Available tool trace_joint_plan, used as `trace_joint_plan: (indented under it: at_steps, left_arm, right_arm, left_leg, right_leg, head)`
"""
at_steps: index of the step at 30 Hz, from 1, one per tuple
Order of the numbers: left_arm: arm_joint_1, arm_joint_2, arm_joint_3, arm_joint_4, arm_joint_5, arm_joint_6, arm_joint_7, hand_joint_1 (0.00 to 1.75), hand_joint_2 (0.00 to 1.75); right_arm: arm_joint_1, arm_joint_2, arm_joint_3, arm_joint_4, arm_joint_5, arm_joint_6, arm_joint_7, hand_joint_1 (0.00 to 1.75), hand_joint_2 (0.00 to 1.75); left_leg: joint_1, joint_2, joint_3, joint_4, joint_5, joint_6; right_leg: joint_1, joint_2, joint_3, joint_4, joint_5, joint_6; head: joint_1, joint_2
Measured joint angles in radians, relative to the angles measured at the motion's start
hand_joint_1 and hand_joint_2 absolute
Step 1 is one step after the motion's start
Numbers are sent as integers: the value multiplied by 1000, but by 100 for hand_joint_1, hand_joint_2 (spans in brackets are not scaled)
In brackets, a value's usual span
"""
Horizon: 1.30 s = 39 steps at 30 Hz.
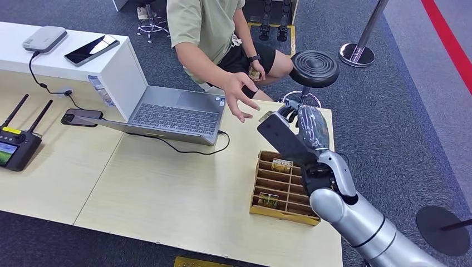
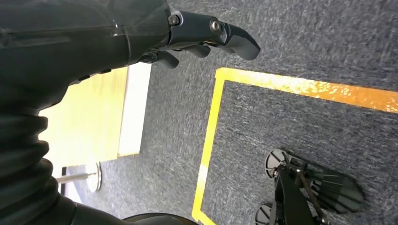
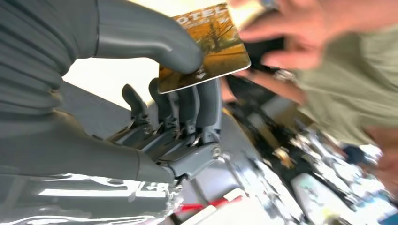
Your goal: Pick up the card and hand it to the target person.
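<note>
Right wrist view: card pinched between thumb and fingers of right hand, near person's hand. Head view: right hand raised above wooden tray on worktop. Left hand hanging loose, holding nothing

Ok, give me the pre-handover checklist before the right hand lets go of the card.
1. Card pinched between thumb and fingers of the right hand: ok.
2. Right hand raised over the table's far edge, toward the person: ok.
3. Person's hand open and reaching toward the card: ok.
4. Person's fingers actually gripping the card: not ok; in the head view a gap shows.
5. Wooden tray below is out of the handover path: ok.
6. Left hand holds nothing, over the carpet: ok.
</note>
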Motion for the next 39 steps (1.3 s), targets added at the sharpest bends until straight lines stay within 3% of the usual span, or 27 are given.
trace_joint_plan:
  at_steps: [3,9,30,34,38,39]
  left_arm:
    - [-2,-3,-9,0,-1,0,2,0,175]
    - [-2,-4,-20,0,-1,0,0,0,175]
    - [-1,-5,-36,0,2,3,-3,0,175]
    - [-1,-5,-37,0,-1,4,-6,0,175]
    - [-1,-5,-42,0,-9,14,-23,0,0]
    - [-1,-5,-44,0,-7,17,-25,0,0]
  right_arm:
    - [-44,28,0,114,-18,-25,-49,133,175]
    - [-63,53,0,227,-18,-26,-21,133,175]
    - [-70,83,0,342,-14,-27,-8,133,175]
    - [-71,84,0,348,-15,-28,-8,0,175]
    - [-71,84,0,353,-15,-30,-8,0,175]
    - [-71,84,0,355,-16,-30,-8,0,175]
  left_leg:
    - [0,-1,0,0,1,0]
    - [0,-1,-1,0,1,0]
    - [0,-1,-1,0,1,0]
    - [0,-1,-1,0,1,0]
    - [0,-1,0,0,1,0]
    - [0,-1,0,0,1,0]
  right_leg:
    - [0,-2,0,0,0,0]
    - [0,-2,0,0,0,0]
    - [0,-2,0,0,0,0]
    - [0,-2,0,0,0,0]
    - [0,-2,0,0,0,0]
    - [0,-1,0,0,0,0]
  head:
    - [0,0]
    - [0,0]
    - [0,0]
    - [0,0]
    - [0,0]
    - [0,0]
